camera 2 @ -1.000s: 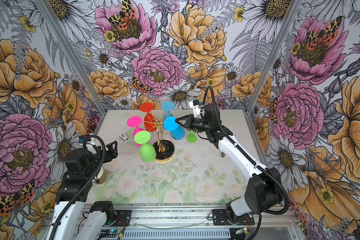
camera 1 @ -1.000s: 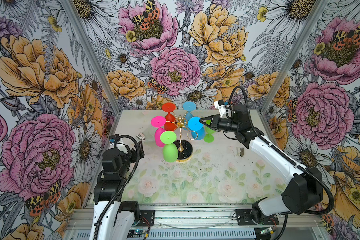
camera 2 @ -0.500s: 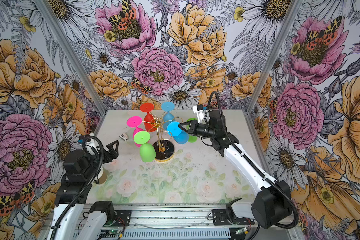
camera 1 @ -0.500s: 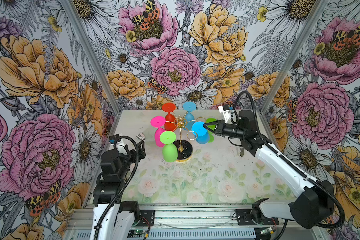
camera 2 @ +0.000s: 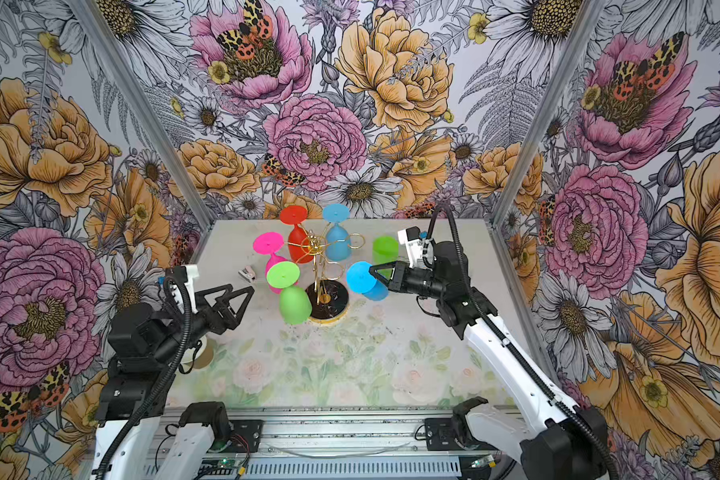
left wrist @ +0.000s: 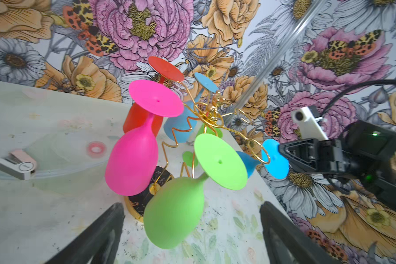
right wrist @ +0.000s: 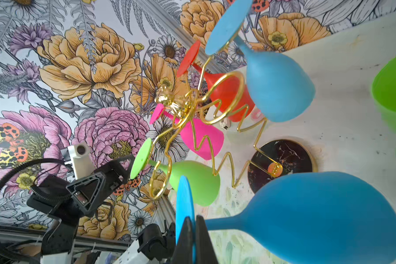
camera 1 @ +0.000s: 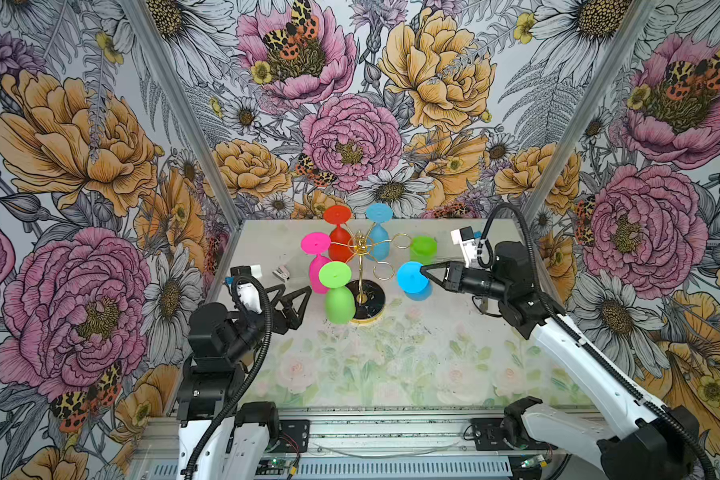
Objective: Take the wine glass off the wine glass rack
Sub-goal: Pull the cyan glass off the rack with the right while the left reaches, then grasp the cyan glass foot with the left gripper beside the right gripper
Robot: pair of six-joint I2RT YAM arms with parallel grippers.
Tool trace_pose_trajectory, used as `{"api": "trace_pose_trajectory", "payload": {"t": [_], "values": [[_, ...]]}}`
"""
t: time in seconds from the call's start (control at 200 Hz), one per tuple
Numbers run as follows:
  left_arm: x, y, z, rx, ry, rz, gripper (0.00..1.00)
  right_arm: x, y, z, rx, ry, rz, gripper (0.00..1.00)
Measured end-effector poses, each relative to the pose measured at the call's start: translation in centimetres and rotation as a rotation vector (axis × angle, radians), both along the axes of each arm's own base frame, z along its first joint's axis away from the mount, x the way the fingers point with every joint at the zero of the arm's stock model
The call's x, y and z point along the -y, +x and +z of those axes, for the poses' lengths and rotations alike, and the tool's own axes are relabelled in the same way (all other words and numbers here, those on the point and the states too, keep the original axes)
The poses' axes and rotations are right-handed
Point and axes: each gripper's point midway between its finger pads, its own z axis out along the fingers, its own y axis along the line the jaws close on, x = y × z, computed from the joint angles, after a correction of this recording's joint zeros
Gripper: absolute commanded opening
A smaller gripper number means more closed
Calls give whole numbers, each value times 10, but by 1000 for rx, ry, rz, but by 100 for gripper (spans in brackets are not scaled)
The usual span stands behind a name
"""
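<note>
Right tool (camera 1: 424, 272) pinches the blue wine glass (camera 1: 408, 278) by its flat foot only (3 o'clock from the wine glass rack (camera 1: 360, 266)); it could slip out. Left tool (camera 1: 296, 289) is wide.

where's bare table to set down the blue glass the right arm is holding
The widest bare patch is the front of the table, between the wine glass rack and the front rail. Crowded: close round the rack, and at the back right, where a green glass stands just behind the held blue glass.
</note>
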Motion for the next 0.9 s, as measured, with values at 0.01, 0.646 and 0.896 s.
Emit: {"api": "trace_pose_trajectory", "payload": {"t": [0.01,0.646,0.896], "values": [[1,-1,1,-1,-4,-9,94,-1,-2,-2,0,-3,4,0],[81,-83,-1,-140,-146,-574,80,-39,-71,-8,159,-77,224,0],[121,-92,-29,-219,-115,-694,72,-50,-86,-5,219,-93,262,0]]}}
